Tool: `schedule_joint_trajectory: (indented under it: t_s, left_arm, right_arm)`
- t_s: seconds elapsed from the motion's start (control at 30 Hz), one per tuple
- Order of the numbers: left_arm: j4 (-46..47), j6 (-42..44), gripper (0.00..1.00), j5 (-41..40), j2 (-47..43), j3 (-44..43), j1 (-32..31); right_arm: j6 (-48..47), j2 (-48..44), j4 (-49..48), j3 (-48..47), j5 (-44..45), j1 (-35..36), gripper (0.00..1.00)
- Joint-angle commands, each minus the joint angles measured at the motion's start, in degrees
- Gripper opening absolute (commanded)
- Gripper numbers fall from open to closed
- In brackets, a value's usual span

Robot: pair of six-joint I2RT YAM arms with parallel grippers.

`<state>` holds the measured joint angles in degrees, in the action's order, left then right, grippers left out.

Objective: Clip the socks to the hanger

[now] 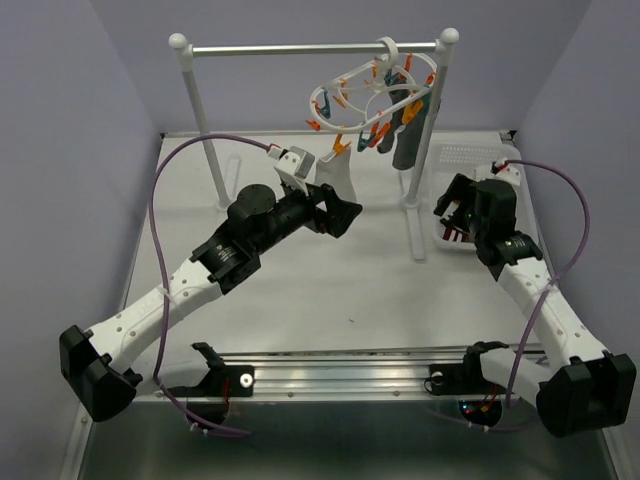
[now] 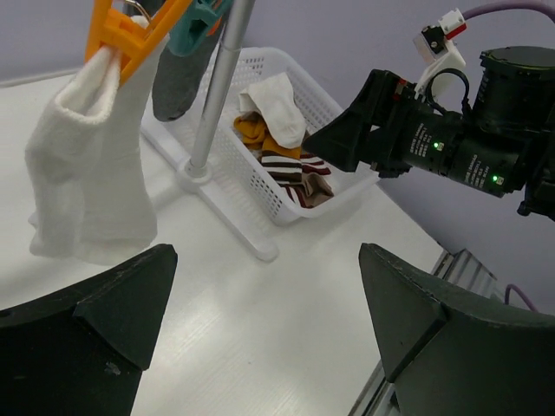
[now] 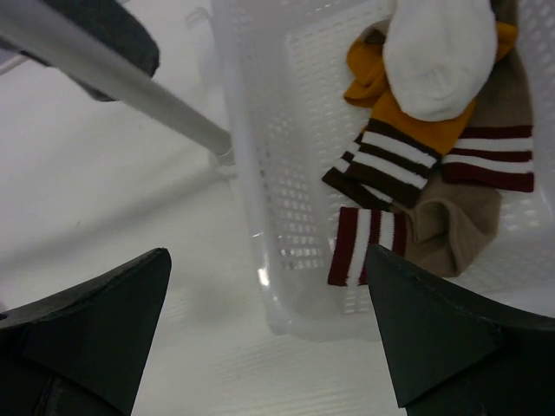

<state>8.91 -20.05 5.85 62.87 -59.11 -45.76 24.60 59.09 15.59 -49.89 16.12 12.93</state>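
Wide-open right pincer held above basket, socks heaped inside, left pincer spread open left of basket, white sock clipped to hanger.

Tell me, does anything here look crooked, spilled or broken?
Nothing looks spilled or broken. The hanger seems to hang slanted on the rail, with a white sock and a grey sock clipped on. The remaining socks lie jumbled in the basket.

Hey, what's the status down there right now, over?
Left gripper, right gripper open, empty. White sock and grey sock clipped on hanger; more socks in basket. Stand post close by basket.
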Motion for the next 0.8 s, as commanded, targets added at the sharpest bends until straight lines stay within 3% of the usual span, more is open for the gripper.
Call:
schedule_joint_trajectory:
  t_s: [0.0,0.17,0.3,0.47,0.77]
  left_arm:
    - [3.9,5.1,0.99,1.6,0.7,-3.7,0.1]
    - [4.9,8.2,0.99,2.3,-1.3,-0.7,0.0]
    - [4.5,7.8,0.99,-1.0,-4.1,3.6,0.0]
    - [2.6,4.8,0.99,-9.7,-8.6,8.0,0.1]
    - [1.7,-3.7,0.99,-26.3,-14.8,14.0,0.2]
  right_arm:
    - [2.2,2.4,0.2,-2.0,-0.3,-6.9,1.00]
    - [1.3,7.3,0.1,-4.2,-1.7,-17.4,1.00]
    - [-1.7,17.9,-0.3,-9.7,-5.8,-23.8,1.00]
    - [-5.4,28.3,-1.3,-17.5,-7.2,-25.0,0.97]
    - [-8.3,42.1,-1.1,-29.1,-3.5,-26.6,0.76]
